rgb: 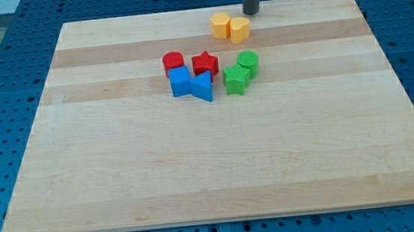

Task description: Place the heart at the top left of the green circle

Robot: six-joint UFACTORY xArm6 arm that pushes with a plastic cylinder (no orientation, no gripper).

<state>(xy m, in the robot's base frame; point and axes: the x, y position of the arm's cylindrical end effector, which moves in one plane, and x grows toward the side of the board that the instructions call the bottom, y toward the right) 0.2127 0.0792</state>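
Two yellow blocks touch each other near the board's top edge. The right one point(240, 30) looks like the heart and the left one point(220, 25) like a hexagon. The green circle point(248, 60) lies below them, just right of the board's centre line, with a green star point(237, 79) touching its lower left. My tip point(250, 11) stands just above and to the right of the yellow heart, a small gap away, not touching it.
A red circle point(173, 62) and a red star point(205, 63) lie left of the green circle. A blue cube point(180, 81) and a blue triangle point(202, 87) sit just below them. The wooden board point(197, 169) lies on a blue perforated table.
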